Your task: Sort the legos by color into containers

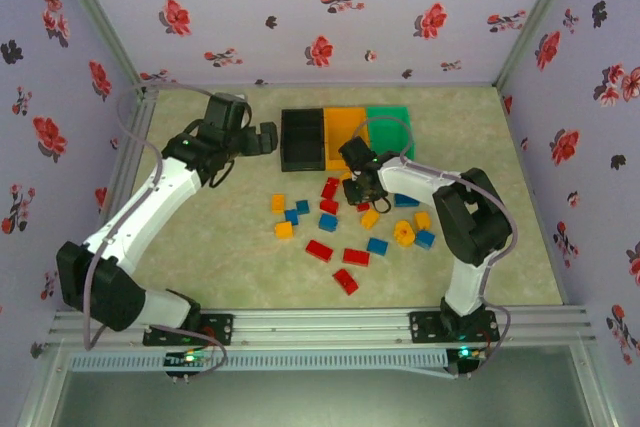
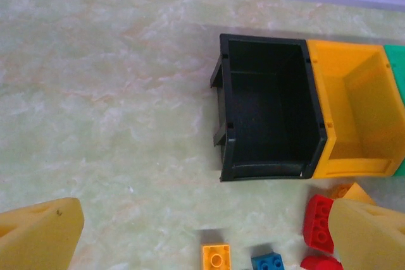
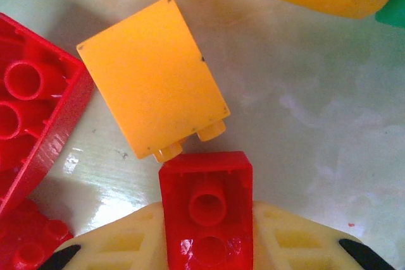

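**Red brick** (image 3: pixel 205 210): small, clamped by its two long sides between the cream pads (image 3: pixel 126 241) of the right end effector (image 3: pixel 205 235), whose jaws are drawn in to the brick's width. The grip takes the near half of the brick and leaves the far end free. Whether the brick is lifted off the table (image 3: pixel 304 131) cannot be told. Location: far-centre of the table, just in front of the orange bin (image 1: pixel 340 119).

**Neighbours:** a yellow-orange brick (image 3: pixel 152 77) lies on its side, its studs almost touching the held brick's far end. A larger red brick (image 3: pixel 31 112) lies just beside it. The spot is crowded, so a narrow side grip makes sense: the pads clear both neighbours.

**Other legos** (image 1: pixel 356 256): red, blue and yellow-orange, loose across the middle of the table and spreading toward the right edge.

**Containers:** black bin (image 2: pixel 266 118), orange bin and green bin (image 1: pixel 390 112) stand in a touching row near the far edge at centre, open tops up. The black bin's floor is bare, and so is the visible part of the orange bin.

**Left end effector** (image 2: pixel 205 219): jaws fully apart with nothing between them, hovering toward the far-left and looking down on the black bin. Judgement: it is held clear so the right arm can work the pile.

**Judgement:** sorting has barely begun, and the step in hand is the pick of one red piece. The scene does not settle which bin takes red. Risk: the lift nudges the yellow-orange brick.
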### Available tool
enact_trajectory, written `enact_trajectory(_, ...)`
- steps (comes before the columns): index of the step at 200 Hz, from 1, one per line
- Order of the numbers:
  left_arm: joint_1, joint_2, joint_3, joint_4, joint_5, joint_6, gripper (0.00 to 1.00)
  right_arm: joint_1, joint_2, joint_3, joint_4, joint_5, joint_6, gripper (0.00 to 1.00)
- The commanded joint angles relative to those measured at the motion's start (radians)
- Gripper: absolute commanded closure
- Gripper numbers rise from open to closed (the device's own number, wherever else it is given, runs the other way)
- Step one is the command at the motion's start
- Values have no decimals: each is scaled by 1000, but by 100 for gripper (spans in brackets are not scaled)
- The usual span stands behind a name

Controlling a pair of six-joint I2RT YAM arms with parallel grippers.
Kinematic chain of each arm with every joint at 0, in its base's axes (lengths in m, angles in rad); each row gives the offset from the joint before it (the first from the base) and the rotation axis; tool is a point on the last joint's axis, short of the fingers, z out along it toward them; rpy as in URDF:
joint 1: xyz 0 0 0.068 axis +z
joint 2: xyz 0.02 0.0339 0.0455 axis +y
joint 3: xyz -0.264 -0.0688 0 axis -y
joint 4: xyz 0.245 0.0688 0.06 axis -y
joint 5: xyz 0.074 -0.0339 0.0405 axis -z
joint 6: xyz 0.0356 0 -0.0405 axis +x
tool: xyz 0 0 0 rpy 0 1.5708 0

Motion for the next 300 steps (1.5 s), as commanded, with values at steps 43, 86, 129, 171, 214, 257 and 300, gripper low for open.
enact_trajectory(43, -13, 6, 49, -32, -2, 14, 0, -37, -168, 127, -176, 58, -17, 72)
enact_trajectory(86, -27, 6, 44, -29, -2, 1, 0, -138, -205, 288, -272, 87, -70, 71)
enact_trajectory(129, -45, 9, -21, 67, 40, -47, 0, -284, -141, 391, -167, 48, -123, 67)
enact_trajectory(171, -74, 23, -17, 77, 50, -56, 0, -359, 54, 564, -162, -20, -126, 68)
enact_trajectory(214, -79, 13, -18, 66, 50, -46, 0, -370, 159, 642, -172, -52, -111, 69)
enact_trajectory(257, -78, 24, -9, 57, 47, -37, 0, -373, 160, 624, -142, -61, -93, 54)
enact_trajectory(300, -88, 38, -1, 60, 51, -18, 0, -372, 101, 588, -120, -77, -84, 32)
